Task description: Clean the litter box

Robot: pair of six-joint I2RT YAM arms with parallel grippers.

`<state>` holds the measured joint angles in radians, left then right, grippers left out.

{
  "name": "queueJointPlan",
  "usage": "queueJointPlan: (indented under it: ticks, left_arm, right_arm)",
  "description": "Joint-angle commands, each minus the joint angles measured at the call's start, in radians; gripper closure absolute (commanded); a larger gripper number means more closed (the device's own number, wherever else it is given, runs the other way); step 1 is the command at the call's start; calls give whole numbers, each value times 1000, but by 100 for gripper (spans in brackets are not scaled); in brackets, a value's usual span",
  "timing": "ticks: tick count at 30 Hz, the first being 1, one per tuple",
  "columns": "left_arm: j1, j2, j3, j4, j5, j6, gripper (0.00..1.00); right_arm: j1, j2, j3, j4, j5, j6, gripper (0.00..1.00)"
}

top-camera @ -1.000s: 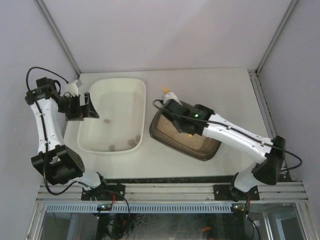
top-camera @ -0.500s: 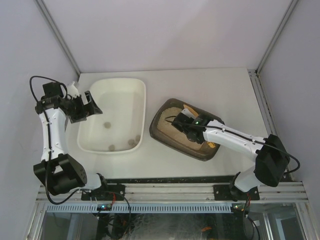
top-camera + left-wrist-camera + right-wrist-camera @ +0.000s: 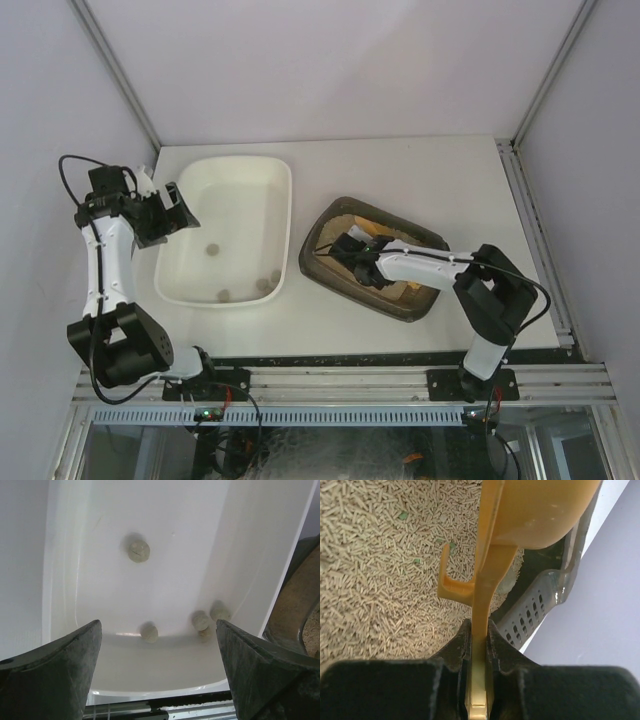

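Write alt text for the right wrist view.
The right gripper clamps the flat handle of a yellow scoop, its bowl over pale pellet litter. The litter box's grey perforated edge runs along the right, with pale table beyond.

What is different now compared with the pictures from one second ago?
The right end effector, shut on the yellow plastic scoop, moved from above the dark grey-brown plastic litter box down into its beige litter. The left end effector, open, shifted only slightly at the left rim of the white rectangular plastic tub. Tub, litter box and the round greyish clumps stayed put.
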<state>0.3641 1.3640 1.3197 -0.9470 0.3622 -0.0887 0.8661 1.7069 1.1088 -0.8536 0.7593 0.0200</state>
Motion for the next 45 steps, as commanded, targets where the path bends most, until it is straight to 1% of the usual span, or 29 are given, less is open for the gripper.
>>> queueJointPlan:
  ticks: [1, 5, 9, 15, 24, 32, 38, 41, 45]
  left_arm:
    - [-5, 0, -20, 36, -25, -1, 0]
    - [-4, 3, -20, 41, -24, 5, 0]
    - [-4, 14, -23, 38, -17, 11, 1]
    - [-5, 24, -32, 39, -9, 15, 1]
    - [-4, 42, -34, 39, 8, 15, 1]
    - [-4, 48, -37, 38, 13, 19, 1]
    - [-4, 59, -44, 36, 15, 21, 2]
    - [-4, 62, -46, 33, 17, 23, 2]
    - [-4, 64, -48, 32, 24, 23, 2]
  right_arm:
    - [-42, 30, 21, 79, 46, -41, 100]
    - [-78, 36, 22, 138, 28, -74, 100]
    - [-119, 50, 34, 134, -52, -70, 100]
    - [-138, 33, 35, 150, -295, -61, 100]
    - [-208, 40, 68, 151, -663, -64, 100]
    - [-289, 77, 74, 204, -877, -52, 100]
    - [-362, 86, 73, 273, -1073, -31, 100]
    - [-395, 81, 73, 281, -1131, -17, 100]
    - [-432, 58, 65, 268, -1168, -2, 100]
